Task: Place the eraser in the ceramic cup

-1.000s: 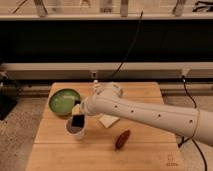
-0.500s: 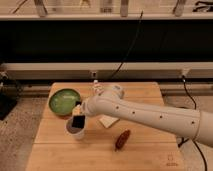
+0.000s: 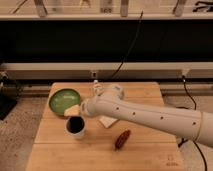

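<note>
The ceramic cup (image 3: 75, 129) is small and white and stands on the wooden table (image 3: 100, 152), in front of the green bowl. The black eraser (image 3: 75, 124) shows as a dark block in the cup's mouth. My gripper (image 3: 74, 112) is at the end of the white arm (image 3: 145, 116), just above the cup's far rim and very close to the eraser. It does not touch the eraser.
A wide green bowl (image 3: 63, 100) stands at the table's back left. A pale cream flat block (image 3: 108, 121) lies partly under the arm. A reddish-brown elongated object (image 3: 122, 139) lies right of the cup. A black cable (image 3: 127, 52) hangs behind.
The eraser has gone from just above the cup down into its mouth. The gripper stays over the cup, and the arm has barely shifted.
</note>
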Controlling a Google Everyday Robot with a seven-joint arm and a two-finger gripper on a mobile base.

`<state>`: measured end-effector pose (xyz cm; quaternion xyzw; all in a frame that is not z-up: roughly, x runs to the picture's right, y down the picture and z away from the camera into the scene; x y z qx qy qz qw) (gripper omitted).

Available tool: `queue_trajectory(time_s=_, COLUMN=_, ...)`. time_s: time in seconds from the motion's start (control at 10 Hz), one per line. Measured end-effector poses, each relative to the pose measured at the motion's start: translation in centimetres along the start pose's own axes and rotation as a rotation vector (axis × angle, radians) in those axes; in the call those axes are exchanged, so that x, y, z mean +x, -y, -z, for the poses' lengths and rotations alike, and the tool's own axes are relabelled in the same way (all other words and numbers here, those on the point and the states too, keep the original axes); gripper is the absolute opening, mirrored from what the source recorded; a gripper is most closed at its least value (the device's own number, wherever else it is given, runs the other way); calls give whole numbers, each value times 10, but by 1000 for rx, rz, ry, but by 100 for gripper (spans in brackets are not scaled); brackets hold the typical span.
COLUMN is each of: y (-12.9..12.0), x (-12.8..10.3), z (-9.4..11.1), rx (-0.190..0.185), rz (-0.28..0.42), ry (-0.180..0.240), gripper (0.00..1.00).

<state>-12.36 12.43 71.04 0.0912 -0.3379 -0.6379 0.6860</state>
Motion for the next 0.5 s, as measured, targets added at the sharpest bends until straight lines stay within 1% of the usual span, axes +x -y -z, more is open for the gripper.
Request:
queue_trajectory(time_s=0.1, y=1, x=0, z=1, rx=-1, rz=-3, ry=0, gripper=80)
queue_trajectory(time_s=0.2, y=1, x=3, z=2, rx=-2, rz=-21, ry=5, gripper=79)
queue_trajectory(time_s=0.3, y=0, x=5, z=1, rx=-2, rz=-38, ry=5, gripper=76)
queue_trajectory(time_s=0.4, y=-1, x=7, z=3, rx=-3, rz=-40, ry=4, gripper=67)
queue_trajectory(time_s=0.5, y=-5, x=6, z=5, rx=-6, rz=-26, ry=2, gripper=55)
